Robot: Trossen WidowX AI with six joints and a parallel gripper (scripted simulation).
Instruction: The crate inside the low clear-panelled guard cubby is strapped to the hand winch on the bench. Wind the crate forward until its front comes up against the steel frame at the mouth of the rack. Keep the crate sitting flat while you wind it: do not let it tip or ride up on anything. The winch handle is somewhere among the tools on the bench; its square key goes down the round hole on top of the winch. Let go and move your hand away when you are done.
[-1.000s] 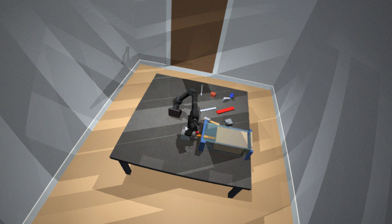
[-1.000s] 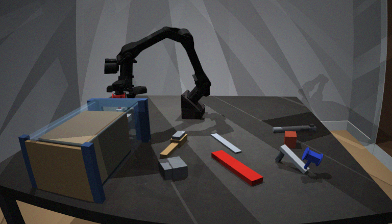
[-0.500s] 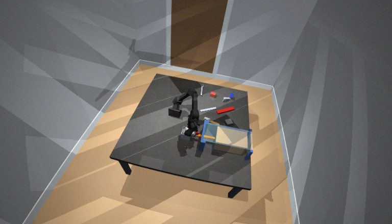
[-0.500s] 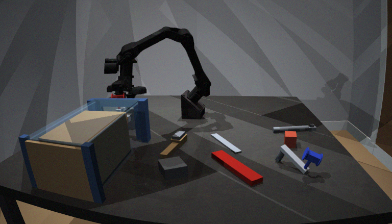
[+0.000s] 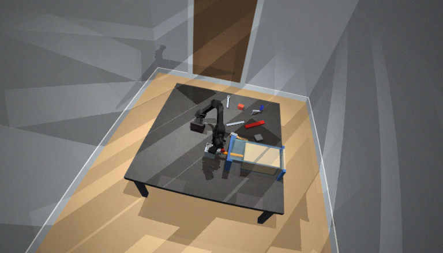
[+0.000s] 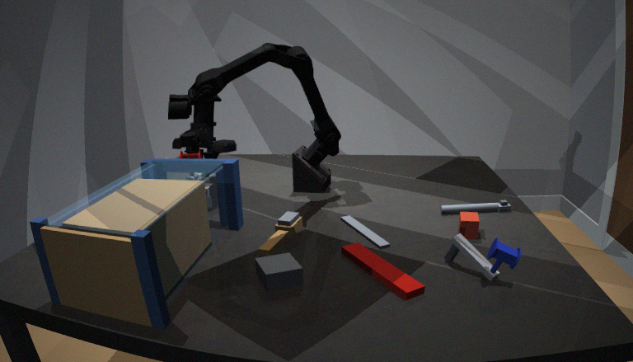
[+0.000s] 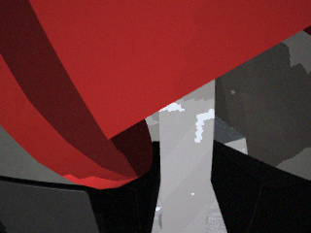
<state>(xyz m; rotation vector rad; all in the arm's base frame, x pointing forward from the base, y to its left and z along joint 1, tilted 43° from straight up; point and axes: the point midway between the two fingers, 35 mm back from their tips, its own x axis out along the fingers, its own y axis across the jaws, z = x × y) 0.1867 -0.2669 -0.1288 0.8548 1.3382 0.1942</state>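
The tan crate [image 5: 262, 154] [image 6: 144, 201] sits flat inside the clear-panelled cubby. An orange strap [image 5: 235, 154] runs from the crate toward the grey winch [image 5: 209, 153]. In the top view a gap shows between the crate's front and the blue frame [image 5: 229, 163] [image 6: 231, 195] at the mouth. My gripper [image 5: 220, 151] [image 7: 184, 149] is over the winch, shut on the red-knobbed winch handle [image 5: 222, 150] [image 6: 191, 155] [image 7: 170, 58]. The handle's grey part shows between the black fingers in the wrist view. The square key and the hole are hidden.
A blue-knobbed crank [image 5: 262, 107] [image 6: 506, 251], orange cube [image 5: 240, 106] [image 6: 469, 225], red bar [image 5: 254, 124] [image 6: 382, 269], pale strip [image 5: 235, 123] [image 6: 363, 230], silver rod [image 5: 228, 101] [image 6: 471, 208], dark block [image 5: 258, 137] [image 6: 278, 269] and tan-handled tool [image 6: 273, 240] lie beside the cubby.
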